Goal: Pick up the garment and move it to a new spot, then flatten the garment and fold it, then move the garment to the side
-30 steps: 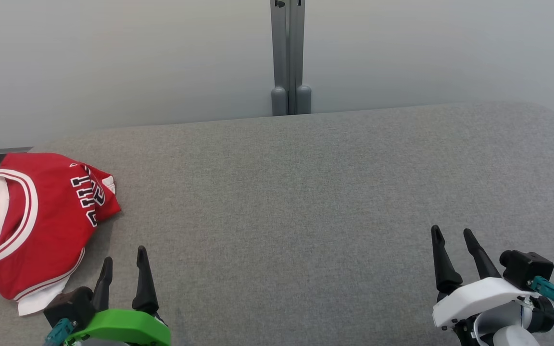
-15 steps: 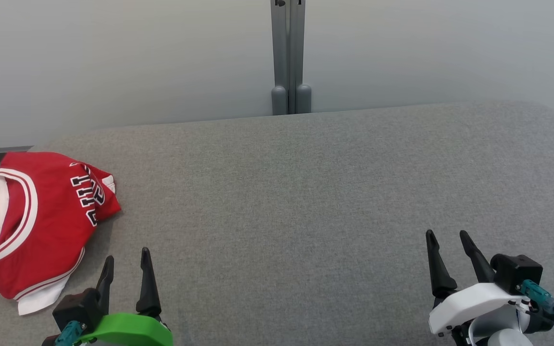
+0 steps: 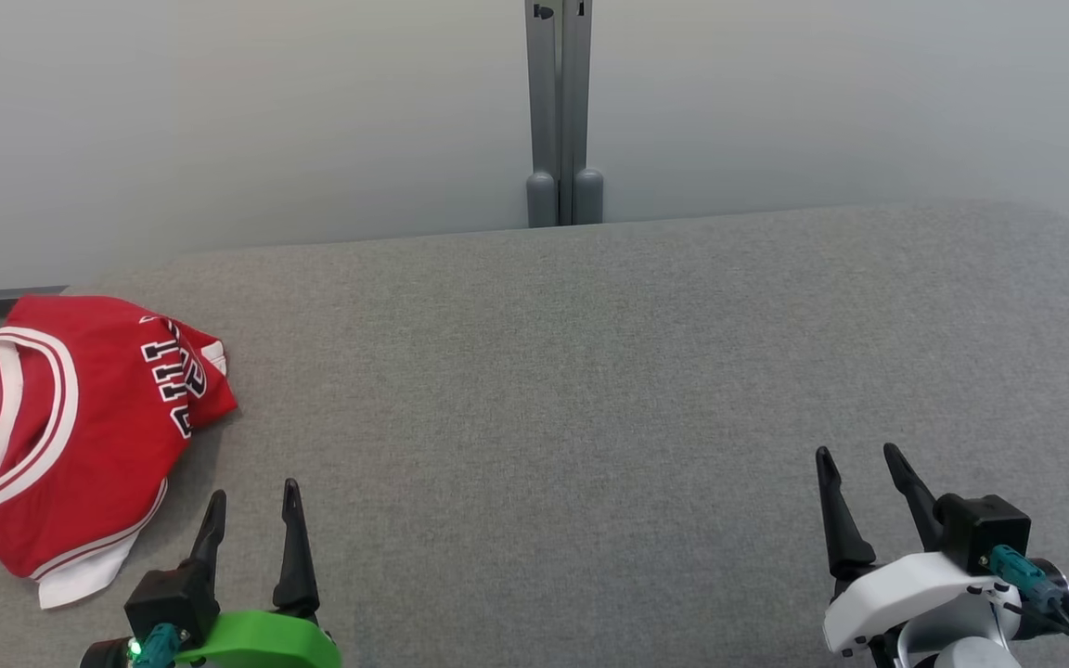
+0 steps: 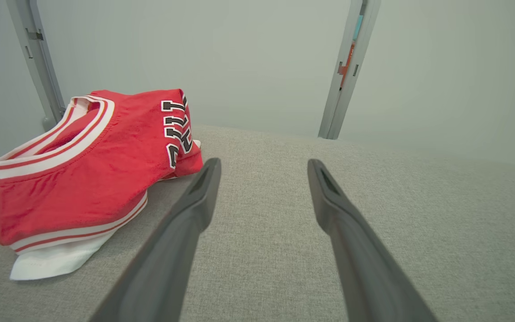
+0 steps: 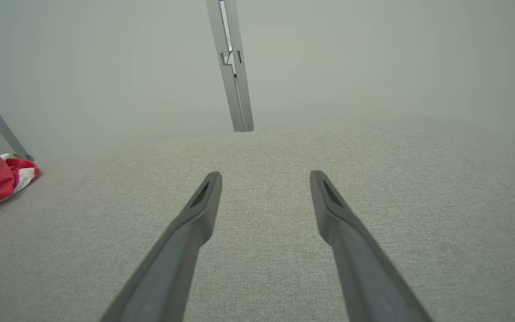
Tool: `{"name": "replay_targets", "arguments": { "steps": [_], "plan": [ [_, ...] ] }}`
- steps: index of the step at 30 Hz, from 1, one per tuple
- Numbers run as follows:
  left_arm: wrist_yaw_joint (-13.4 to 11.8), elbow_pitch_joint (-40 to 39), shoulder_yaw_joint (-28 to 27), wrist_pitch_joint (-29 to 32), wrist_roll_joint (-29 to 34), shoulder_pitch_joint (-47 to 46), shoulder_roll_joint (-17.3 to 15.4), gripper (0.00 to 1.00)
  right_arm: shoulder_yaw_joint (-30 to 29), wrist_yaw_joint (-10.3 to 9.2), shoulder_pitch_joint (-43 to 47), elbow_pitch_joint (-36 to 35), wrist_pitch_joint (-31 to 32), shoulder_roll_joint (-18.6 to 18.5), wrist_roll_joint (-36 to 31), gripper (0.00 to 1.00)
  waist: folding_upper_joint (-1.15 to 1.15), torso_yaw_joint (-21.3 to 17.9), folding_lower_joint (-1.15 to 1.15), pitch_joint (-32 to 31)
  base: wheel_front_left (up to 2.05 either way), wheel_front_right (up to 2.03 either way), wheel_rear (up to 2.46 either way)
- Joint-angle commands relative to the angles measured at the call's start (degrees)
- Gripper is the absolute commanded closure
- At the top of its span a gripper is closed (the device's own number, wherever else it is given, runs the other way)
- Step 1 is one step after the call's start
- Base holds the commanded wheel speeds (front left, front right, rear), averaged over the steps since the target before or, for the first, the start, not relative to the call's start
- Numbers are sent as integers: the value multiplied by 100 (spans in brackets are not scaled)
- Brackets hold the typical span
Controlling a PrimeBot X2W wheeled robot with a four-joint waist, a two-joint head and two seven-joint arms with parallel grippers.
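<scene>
Nearest me, the left end effector (image 3: 253, 492) hangs low over the near left of the grey counter (image 3: 544, 371), fingers spread and released, gripping nothing. The right end effector (image 3: 857, 452) sits the same way at the near right, spread wide and empty, well apart from the other. Just beyond and left of the left one lies the jersey (image 3: 80, 436), red with white trim and dark letters. It is loosely folded at the counter's left edge, and neither end effector touches it. Farther back stands a pale wall (image 3: 219, 121) with a grey post (image 3: 560, 111) at the middle.
</scene>
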State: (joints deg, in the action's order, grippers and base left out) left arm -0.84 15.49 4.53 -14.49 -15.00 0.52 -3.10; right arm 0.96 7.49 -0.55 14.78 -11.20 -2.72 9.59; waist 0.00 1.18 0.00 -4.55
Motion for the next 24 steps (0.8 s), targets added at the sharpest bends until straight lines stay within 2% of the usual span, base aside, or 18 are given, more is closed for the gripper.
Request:
{"name": "replay_targets", "arguments": {
  "steps": [1,17,24],
  "plan": [
    [-21,-5,11,-40,103,55,-16,0,13,0,48,-8,-64,-27,-131,0,0,4,0,-7,0,0,0],
    [-1,32,23,-69,214,24,-3,0,-8,0,55,8,-99,-27,-175,0,0,21,0,15,0,0,0],
    [-43,6,50,-69,290,-12,-15,0,-134,0,125,-71,-113,-25,-182,0,0,483,0,18,0,0,0]
  ]
}}
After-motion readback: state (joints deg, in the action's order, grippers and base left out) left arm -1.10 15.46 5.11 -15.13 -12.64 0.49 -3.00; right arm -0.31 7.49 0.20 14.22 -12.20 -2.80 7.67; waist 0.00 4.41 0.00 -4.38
